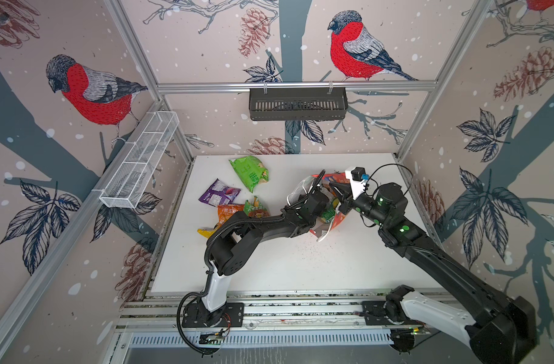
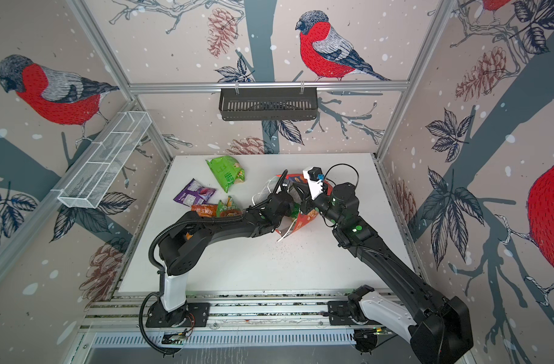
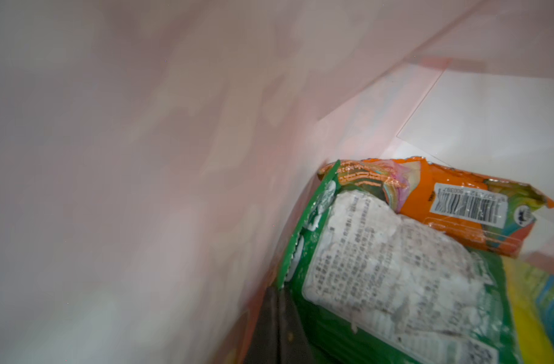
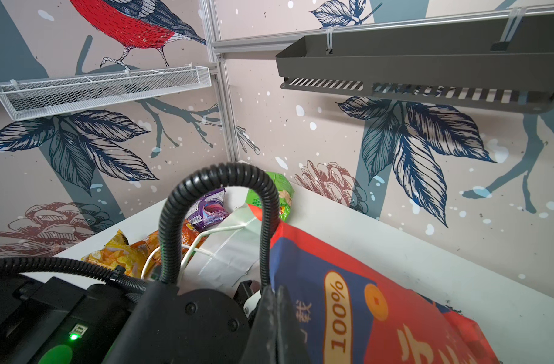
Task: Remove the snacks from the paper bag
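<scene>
**Bench inventory: paper bag, snack packets, two arms**

**Paper bag** [image 1: 336, 222] [image 2: 307, 220]: red with blue panels and gold print. It lies on its side right of the middle of the bench [image 1: 285, 271], mouth toward the left, with white cord handles trailing at the near side.

**Snacks inside the bag (left wrist view):**
- Green packet [image 3: 395, 268] with a white printed label, lying against the pale inner wall [image 3: 143, 157].
- Orange packet [image 3: 458, 201] with a barcode, partly under the green one.
- Yellow packet [image 3: 534, 302], only an edge showing.

**Snacks out on the bench, left of the bag:**
- Bright green packet [image 1: 250, 171] [image 2: 226, 170], farthest back.
- Purple packet [image 1: 219, 193] [image 2: 195, 193], nearer and further left.
- Orange-labelled packet [image 1: 228, 211] and green-red packet [image 1: 256, 209], side by side and touching.
- Yellow-orange packet [image 1: 204, 232] [image 4: 111, 255], nearest, partly under the left arm.

**Left arm** [image 1: 256, 227]: reaches from the near left into the bag's mouth. Its jaws are hidden in both top views. In the wrist view they are closed, with the tips at the green packet's sealed edge. Whether that edge is pinched cannot be told.

**Right arm** [image 1: 427, 252]: comes in from the near right. Its jaws are pressed together on the bag's raised upper rim.

**Fixtures:** white wire basket [image 1: 140, 160] on the left wall; dark slotted tray [image 1: 297, 104] on the far wall.
</scene>
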Robot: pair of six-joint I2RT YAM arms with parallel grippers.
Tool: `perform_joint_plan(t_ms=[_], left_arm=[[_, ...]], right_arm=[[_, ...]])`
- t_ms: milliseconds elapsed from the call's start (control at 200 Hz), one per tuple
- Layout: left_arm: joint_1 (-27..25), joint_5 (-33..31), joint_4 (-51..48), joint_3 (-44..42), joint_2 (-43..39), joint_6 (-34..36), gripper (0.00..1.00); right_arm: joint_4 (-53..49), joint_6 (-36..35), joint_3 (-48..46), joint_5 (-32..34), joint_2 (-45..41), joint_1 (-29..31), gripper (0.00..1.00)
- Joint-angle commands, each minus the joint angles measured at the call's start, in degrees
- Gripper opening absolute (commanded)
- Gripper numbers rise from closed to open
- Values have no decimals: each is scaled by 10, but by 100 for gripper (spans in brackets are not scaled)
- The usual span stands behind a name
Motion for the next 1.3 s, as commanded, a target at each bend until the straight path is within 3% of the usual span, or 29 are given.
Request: perform_joint_plan(t_ms=[0,365,1291], left_arm=[[5,-5,4,-2,-4,-11,0],[5,-9,58,-105,-138,-7,0],[5,44,4,-101,-250,-16,0]], right_arm=[[10,9,1,-20,-5,-1,0],[3,11,-8,3,-5,-1,0],[-7,-5,-10,68,3,24,0]])
